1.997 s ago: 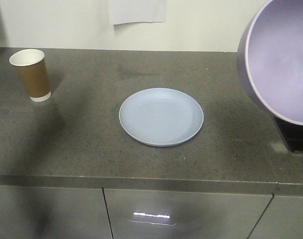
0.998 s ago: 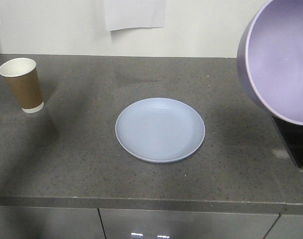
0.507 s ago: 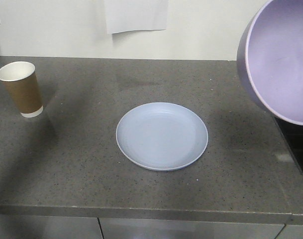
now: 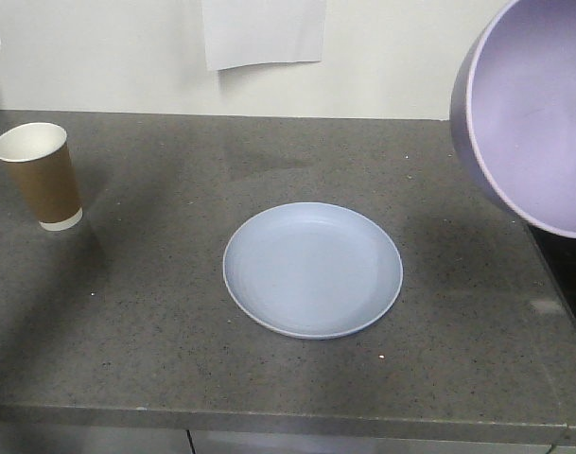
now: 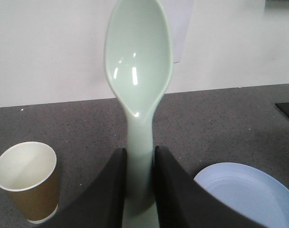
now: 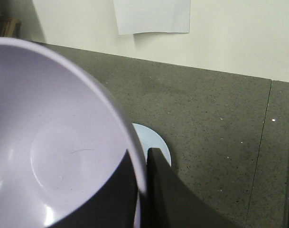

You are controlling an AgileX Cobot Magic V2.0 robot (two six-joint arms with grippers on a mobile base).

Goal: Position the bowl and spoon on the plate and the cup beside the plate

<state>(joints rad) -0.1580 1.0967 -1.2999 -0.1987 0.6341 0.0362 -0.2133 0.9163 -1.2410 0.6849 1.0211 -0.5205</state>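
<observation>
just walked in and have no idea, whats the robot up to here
It is setting a place on a grey counter. The left gripper holds a mint-green spoon by its handle, scoop up. The right gripper holds a lilac bowl by its rim, tilted in the air at the right side. The pale blue plate sits bare mid-counter, and the brown paper cup stands upright well to one side of it.

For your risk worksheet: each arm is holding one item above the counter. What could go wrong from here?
1. The bowl is pinched only at its rim by the right gripper and hangs tilted, so it might slip or land askew on the plate.
2. The left gripper holds the spoon low on its handle; it could pivot.
</observation>
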